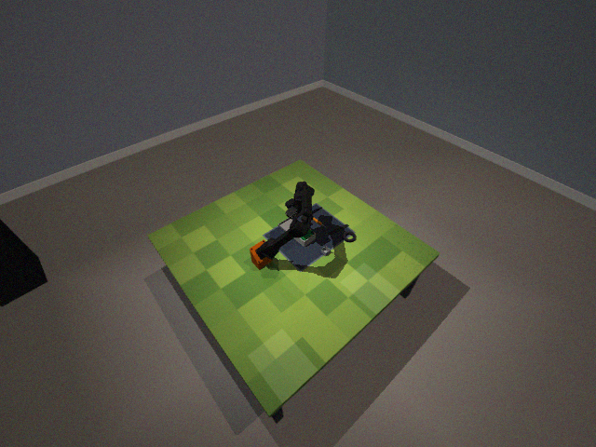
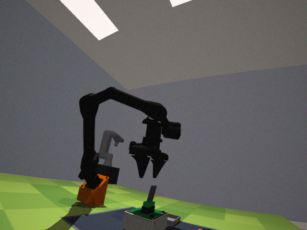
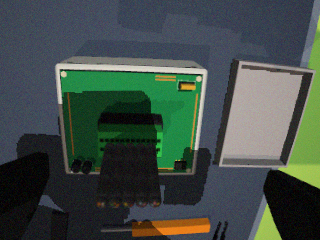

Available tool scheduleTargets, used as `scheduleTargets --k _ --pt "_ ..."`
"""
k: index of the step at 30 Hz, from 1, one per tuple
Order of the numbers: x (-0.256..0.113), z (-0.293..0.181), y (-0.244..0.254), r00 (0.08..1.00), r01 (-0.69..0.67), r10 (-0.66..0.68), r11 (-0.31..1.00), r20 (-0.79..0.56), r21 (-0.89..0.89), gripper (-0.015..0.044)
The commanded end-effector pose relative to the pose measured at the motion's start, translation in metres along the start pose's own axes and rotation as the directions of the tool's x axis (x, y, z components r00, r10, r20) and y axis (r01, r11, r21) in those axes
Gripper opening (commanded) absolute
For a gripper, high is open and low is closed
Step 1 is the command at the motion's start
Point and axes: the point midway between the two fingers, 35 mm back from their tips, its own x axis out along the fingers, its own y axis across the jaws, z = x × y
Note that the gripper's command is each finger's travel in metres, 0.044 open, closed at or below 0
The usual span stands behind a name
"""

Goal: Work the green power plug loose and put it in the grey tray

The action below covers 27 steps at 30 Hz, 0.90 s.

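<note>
The gripper [image 2: 147, 177] [image 3: 162, 174] points down, its fingers apart with nothing between them. Below its fingertips, and not touching them, the green power plug [image 2: 148, 204] [image 3: 130, 134] sits in the black socket [image 2: 147, 210] [image 3: 131, 120] on the circuit board [image 2: 134, 211] [image 3: 110, 82], dark wires [image 2: 151, 193] [image 3: 130, 172] rising from it. Beside the board's housing [image 2: 144, 222] [image 3: 130, 64], farther off, lies the grey tray [image 2: 179, 219] [image 3: 262, 117].

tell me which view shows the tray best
The wrist view: the tray shows whole there, floor and all four walls, beside the board. The exterior view shows one end, partly behind the board's box; the top view, only a small grey patch by the arm.
</note>
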Motion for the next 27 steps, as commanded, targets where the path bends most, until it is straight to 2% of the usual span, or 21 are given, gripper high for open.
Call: scheduleTargets --k 1,5,10,14,20,27 --pt "-0.003 0.0 -0.006 1.0 0.006 -0.006 1.0 -0.007 0.002 0.043" --pt "-0.003 -0.003 -0.017 0.999 0.027 -0.027 0.999 -0.024 0.03 0.043" --pt "-0.004 0.003 0.012 0.999 -0.03 0.031 0.998 0.022 -0.049 0.043" --pt "-0.004 0.003 0.014 0.999 -0.034 0.036 0.998 0.026 -0.056 0.043" --pt "0.024 0.004 0.015 0.999 -0.035 0.036 0.998 0.026 -0.056 0.043" --pt "0.026 -0.011 0.015 0.999 -0.034 0.036 0.998 0.025 -0.055 0.043"
